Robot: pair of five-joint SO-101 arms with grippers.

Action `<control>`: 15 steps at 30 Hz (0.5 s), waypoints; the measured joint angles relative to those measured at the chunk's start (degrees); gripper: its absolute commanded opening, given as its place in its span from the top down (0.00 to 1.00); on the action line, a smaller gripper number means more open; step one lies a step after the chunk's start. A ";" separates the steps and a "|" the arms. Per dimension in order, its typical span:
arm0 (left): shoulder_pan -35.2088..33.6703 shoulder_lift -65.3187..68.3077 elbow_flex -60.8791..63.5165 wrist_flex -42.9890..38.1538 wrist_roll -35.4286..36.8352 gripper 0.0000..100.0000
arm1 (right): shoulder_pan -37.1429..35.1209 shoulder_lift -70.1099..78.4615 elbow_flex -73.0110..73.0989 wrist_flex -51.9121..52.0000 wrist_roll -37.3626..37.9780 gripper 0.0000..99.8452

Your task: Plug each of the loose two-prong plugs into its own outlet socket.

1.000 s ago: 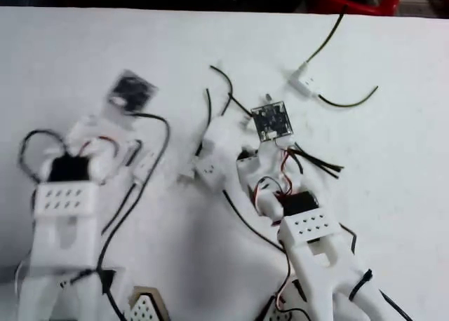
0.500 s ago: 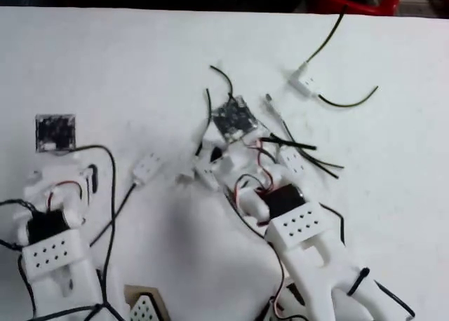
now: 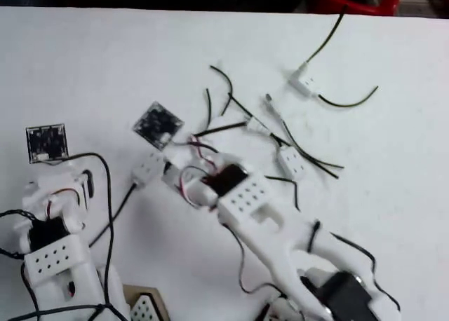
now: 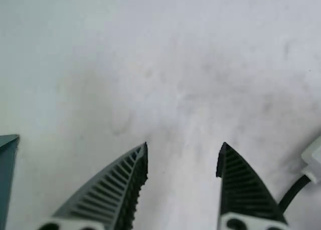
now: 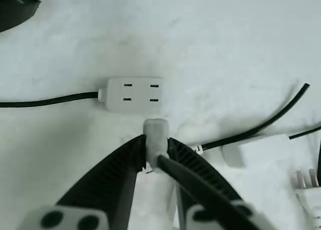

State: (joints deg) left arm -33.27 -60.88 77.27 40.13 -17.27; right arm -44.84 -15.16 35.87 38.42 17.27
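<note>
Though perhaps smudged, table (image 3: 84, 55) under socket (image 5: 134, 95)

Bright, even light with only faint shadows.

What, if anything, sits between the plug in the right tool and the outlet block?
Nothing visible. In the right wrist view the plug, clamped in the right tool, sits right beside the outlet block, with no cord or other part between them. A black cord lies off to one side.
</note>
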 measured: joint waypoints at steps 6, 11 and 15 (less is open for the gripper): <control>0.00 0.00 0.18 0.00 0.00 0.77 | -2.02 9.41 -8.09 0.00 0.35 0.98; -0.70 0.00 0.53 0.00 0.00 0.77 | -1.76 13.98 -13.01 0.00 0.70 0.98; -2.29 0.00 0.70 0.00 0.00 0.77 | -2.02 18.37 -16.09 0.00 0.88 0.98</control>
State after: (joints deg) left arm -35.56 -60.88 77.98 40.13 -17.27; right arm -46.86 3.21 19.78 38.42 18.15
